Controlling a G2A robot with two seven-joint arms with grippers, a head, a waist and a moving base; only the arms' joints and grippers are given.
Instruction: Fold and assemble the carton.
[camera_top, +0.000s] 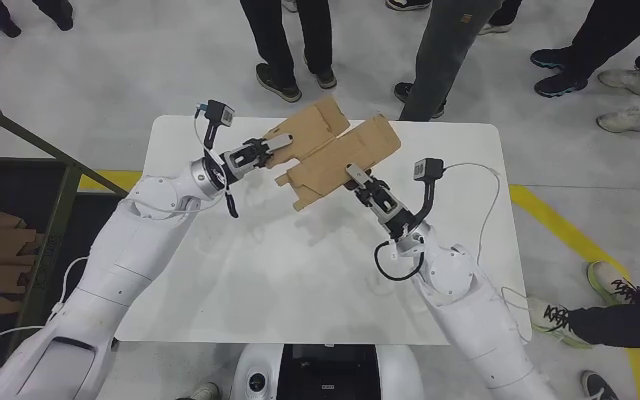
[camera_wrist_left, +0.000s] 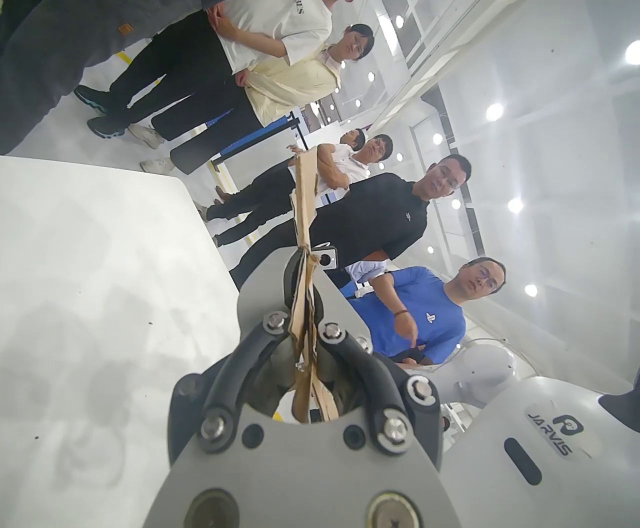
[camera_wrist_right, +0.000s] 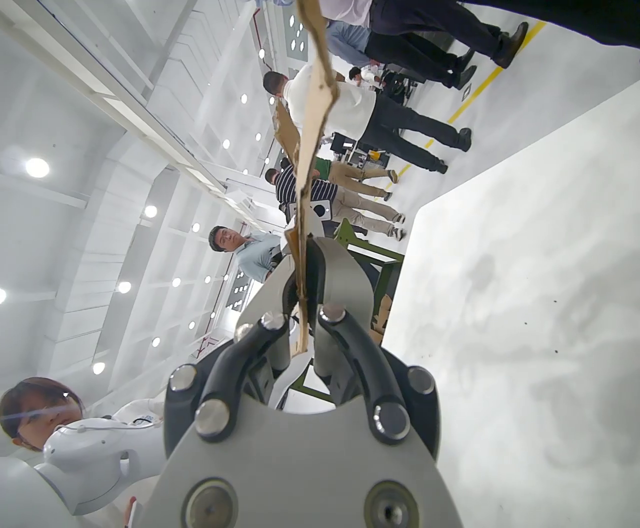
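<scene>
A flat brown carton (camera_top: 335, 150) is held above the far part of the white table (camera_top: 300, 280), lying across from left to right. My left gripper (camera_top: 283, 146) is shut on its left edge. My right gripper (camera_top: 356, 176) is shut on its near edge, toward the right. In the left wrist view the carton (camera_wrist_left: 305, 210) shows edge-on, rising from between the closed fingers (camera_wrist_left: 300, 277). In the right wrist view the carton (camera_wrist_right: 312, 125) is likewise edge-on, pinched at the gripper (camera_wrist_right: 302, 280), its far end bent and ragged.
Several people stand along the table's far side (camera_top: 290, 60) and at the right (camera_top: 600, 310). A green frame with stacked cardboard (camera_top: 20, 240) stands left of the table. The table's near half is bare between my arms.
</scene>
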